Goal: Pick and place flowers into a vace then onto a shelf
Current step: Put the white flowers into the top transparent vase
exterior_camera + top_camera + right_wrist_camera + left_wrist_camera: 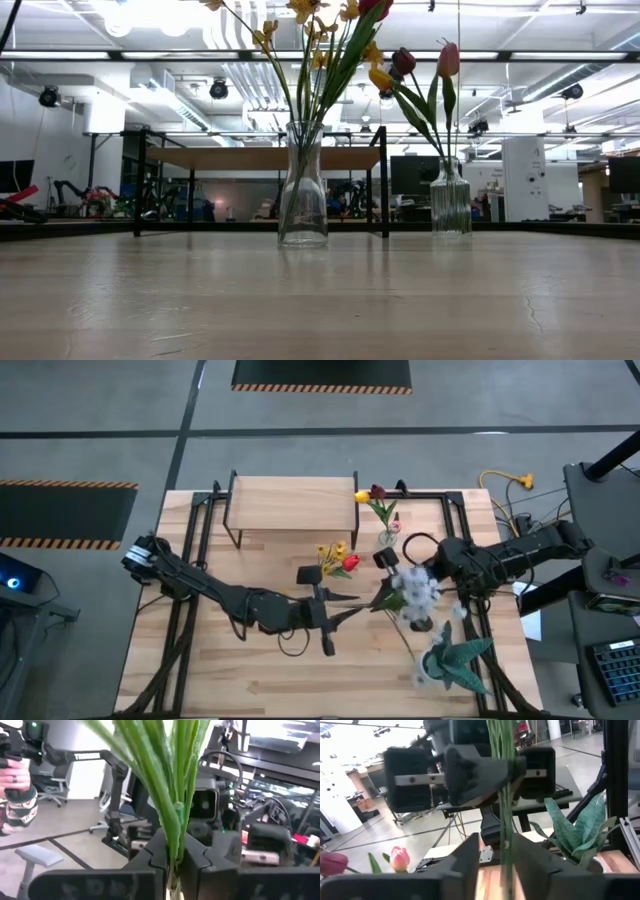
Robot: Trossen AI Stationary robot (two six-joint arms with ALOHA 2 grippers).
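Right gripper is clamping the white flowers' green stems mid-table; left gripper is loosening around them. Handover: left should be releasing fully before right is lifting toward the 2 vases.

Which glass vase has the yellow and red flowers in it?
The vase near the table's middle, in front of the shelf. The other vase, closer to the right gripper, holds pink and dark red tulips instead.
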